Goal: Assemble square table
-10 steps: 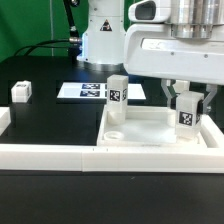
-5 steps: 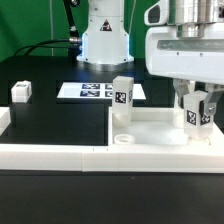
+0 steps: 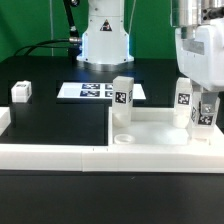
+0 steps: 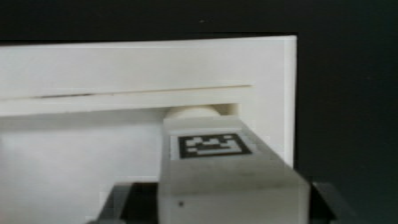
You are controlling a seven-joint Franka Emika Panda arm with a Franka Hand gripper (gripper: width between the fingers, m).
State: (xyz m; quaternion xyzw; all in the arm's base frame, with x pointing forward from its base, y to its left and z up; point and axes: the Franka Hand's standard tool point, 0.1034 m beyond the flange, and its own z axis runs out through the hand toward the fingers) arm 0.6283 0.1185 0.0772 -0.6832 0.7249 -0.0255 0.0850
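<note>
The square table's white slab point(image 3: 155, 128) lies rim up against the front wall; it fills the wrist view point(image 4: 107, 90). One white tagged leg point(image 3: 122, 96) stands upright at its far corner on the exterior view's left. A second leg point(image 3: 184, 100) stands at the far corner on the right. My gripper point(image 3: 203, 122) is over the slab's right side, shut on a third tagged leg point(image 3: 203, 113). The wrist view shows this leg point(image 4: 210, 145) between my dark fingers point(image 4: 134, 200). A fourth leg point(image 3: 21, 92) lies loose on the black table at the left.
The long low white border wall point(image 3: 55, 155) runs along the front. The marker board point(image 3: 95, 91) lies behind the slab. The robot's white base point(image 3: 105, 40) stands at the back. A round socket point(image 3: 122, 138) shows in the slab's near left corner.
My gripper has moved to the exterior view's right with the leg in it, uncovering the upright leg at the slab's far right corner. The slab and its upright legs have shifted a little to the right; the loose leg has not moved.
</note>
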